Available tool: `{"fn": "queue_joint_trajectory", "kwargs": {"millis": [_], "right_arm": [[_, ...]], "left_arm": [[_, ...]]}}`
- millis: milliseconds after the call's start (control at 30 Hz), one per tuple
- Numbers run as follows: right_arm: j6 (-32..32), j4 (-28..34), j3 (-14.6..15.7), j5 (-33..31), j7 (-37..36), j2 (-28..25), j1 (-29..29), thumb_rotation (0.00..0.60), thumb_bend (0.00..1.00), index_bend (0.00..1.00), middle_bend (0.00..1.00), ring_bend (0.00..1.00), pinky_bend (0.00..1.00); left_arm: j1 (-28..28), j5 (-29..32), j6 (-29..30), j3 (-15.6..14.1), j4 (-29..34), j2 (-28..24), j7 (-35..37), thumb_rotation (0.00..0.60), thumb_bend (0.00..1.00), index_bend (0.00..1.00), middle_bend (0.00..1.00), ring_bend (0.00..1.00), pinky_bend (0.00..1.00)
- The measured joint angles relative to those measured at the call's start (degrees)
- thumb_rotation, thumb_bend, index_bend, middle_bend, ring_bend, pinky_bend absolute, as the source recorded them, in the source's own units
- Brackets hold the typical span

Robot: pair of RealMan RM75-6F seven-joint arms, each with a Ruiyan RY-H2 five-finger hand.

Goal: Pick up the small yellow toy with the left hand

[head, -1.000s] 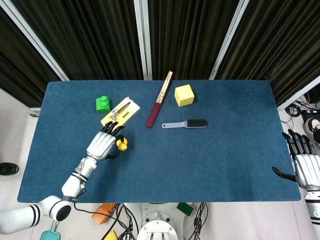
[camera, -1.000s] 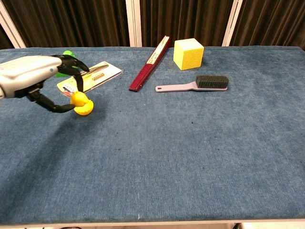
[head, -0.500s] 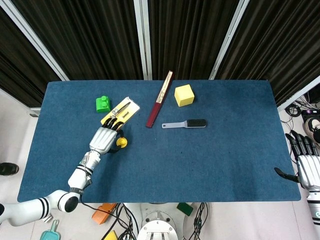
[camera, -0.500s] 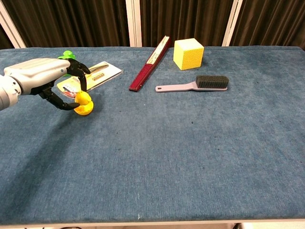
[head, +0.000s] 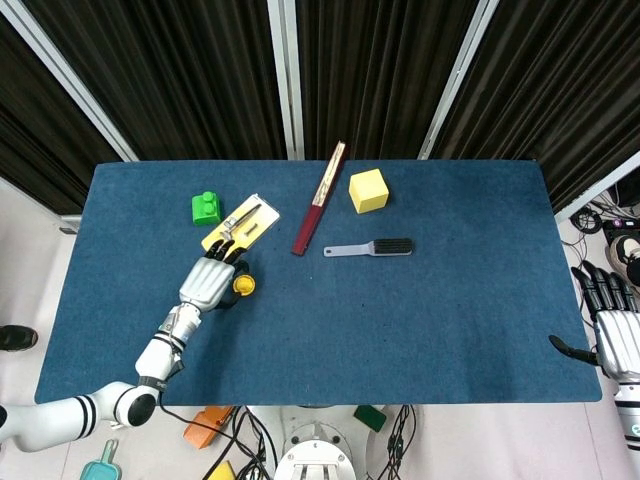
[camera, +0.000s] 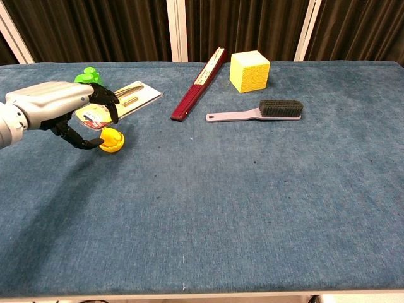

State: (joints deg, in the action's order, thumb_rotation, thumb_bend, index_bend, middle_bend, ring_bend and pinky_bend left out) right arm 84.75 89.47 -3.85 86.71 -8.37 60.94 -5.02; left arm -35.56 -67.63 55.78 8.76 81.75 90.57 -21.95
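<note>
The small yellow toy (camera: pixel 112 141) (head: pixel 243 286) rests on the blue table (camera: pixel 252 208), left of centre. My left hand (camera: pixel 60 104) (head: pixel 208 282) hovers low beside it. Its dark fingertips (camera: pixel 113 110) arch just over the toy's top, and the thumb reaches its near left side. I see a small gap between the fingertips and the toy, and the toy still sits on the cloth. My right hand (head: pixel 612 330) hangs off the table's right edge with its fingers spread and holds nothing; only the head view shows it.
Just behind the toy lies a yellow card with a tool on it (camera: pixel 120 101), with a green block (camera: pixel 87 76) beyond. A dark red folded fan (camera: pixel 199 85), a yellow cube (camera: pixel 249 71) and a grey brush (camera: pixel 259 112) lie further right.
My left hand has dropped and moved in on the toy, and its fingers have curled lower over it. The toy has barely shifted. The right hand has stayed put.
</note>
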Motion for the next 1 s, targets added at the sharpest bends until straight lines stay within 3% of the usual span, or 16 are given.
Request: {"fn": "queue_joint_trajectory", "kwargs": {"millis": [233, 533, 733, 1000], "right_arm": [[0.16, 0.09, -0.07, 0.0, 0.0, -0.19, 0.09, 0.6, 0.22, 0.0, 0.0, 0.0, 0.02], [-0.4, -0.66, 0.02, -0.29, -1.32, 0.01, 0.08, 0.6, 0.22, 0.0, 0.0, 0.0, 0.02], [0.57, -0.76, 0.34, 0.94, -1.43, 0.18, 0.33, 0.6, 0.22, 0.0, 0.0, 0.0, 0.02], [1.26, -0.23, 0.72, 2.27, -1.04, 0.21, 0.44, 0.6, 0.22, 0.0, 0.0, 0.0, 0.02]], "left_arm": [[1.37, -0.76, 3.71, -0.13, 1.69, -2.03, 0.74, 0.6, 0.33, 0.32, 0.12, 0.02, 0.0], [8.2, -3.27, 13.0, -0.56, 5.59, -10.71, 8.42, 0.6, 0.31, 0.21, 0.12, 0.02, 0.0], [15.3, -6.8, 20.86, -2.92, 7.14, -16.73, 15.86, 0.6, 0.28, 0.19, 0.13, 0.02, 0.0], [26.02, -12.89, 32.55, -8.61, 8.02, -20.69, 21.0, 0.6, 0.25, 0.19, 0.12, 0.02, 0.0]]}}
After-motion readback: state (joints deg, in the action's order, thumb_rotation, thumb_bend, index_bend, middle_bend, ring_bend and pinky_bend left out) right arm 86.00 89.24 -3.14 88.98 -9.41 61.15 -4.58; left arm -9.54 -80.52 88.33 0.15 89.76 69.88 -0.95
